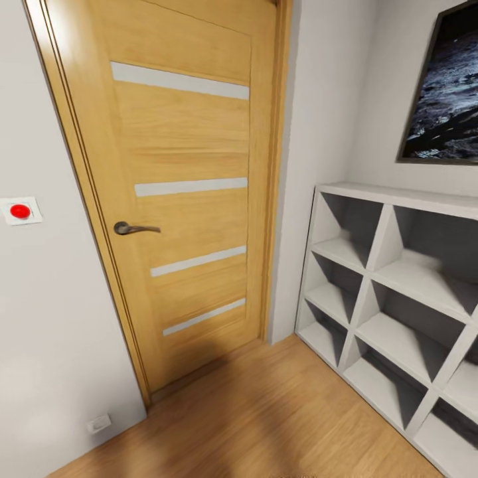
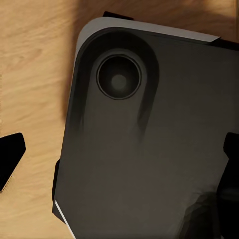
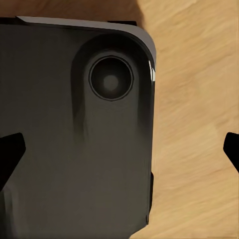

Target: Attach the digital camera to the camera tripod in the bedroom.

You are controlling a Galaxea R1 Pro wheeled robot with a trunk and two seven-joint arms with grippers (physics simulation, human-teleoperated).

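The digital camera and the camera tripod are out of view. The head view faces a shut light-wood door with a dark lever handle; I cannot tell whether this room is the bedroom. In the left wrist view my left gripper is open, its black fingertips spread wide over the robot's dark base and wood floor. My right gripper is open too, with nothing between its fingertips, above the same dark base.
A white shelf unit of empty slanted compartments stands along the right wall, under a dark framed picture. A wall plate with a red button sits left of the door, an outlet low down. Wood floor spreads ahead.
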